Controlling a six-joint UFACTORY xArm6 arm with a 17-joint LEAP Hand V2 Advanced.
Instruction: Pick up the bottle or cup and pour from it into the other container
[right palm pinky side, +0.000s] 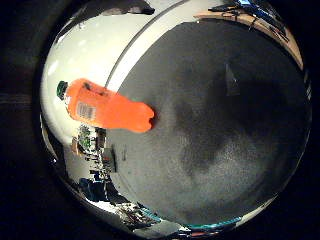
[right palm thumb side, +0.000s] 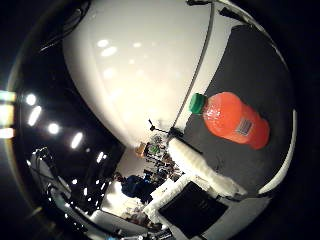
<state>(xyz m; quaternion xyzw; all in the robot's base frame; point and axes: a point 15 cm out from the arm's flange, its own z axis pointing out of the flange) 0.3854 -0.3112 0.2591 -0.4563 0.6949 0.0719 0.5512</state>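
Note:
An orange bottle (right palm pinky side: 110, 108) with a green cap and a white label rests on the dark grey table top (right palm pinky side: 220, 120), near its edge. I cannot tell whether it stands or lies. The right thumb side palm view shows the same bottle (right palm thumb side: 235, 118) a short way off from the palm. One white and black finger of my hand (right palm thumb side: 205, 168) reaches straight out beside the bottle, away from it, and touches nothing. The hand holds nothing.
The table's pale edge strip (right palm pinky side: 135, 55) runs past the bottle. Beyond it are a white wall (right palm thumb side: 140, 70) and room clutter (right palm thumb side: 150, 180) lower down. The dark table top stretches wide on the side away from the bottle.

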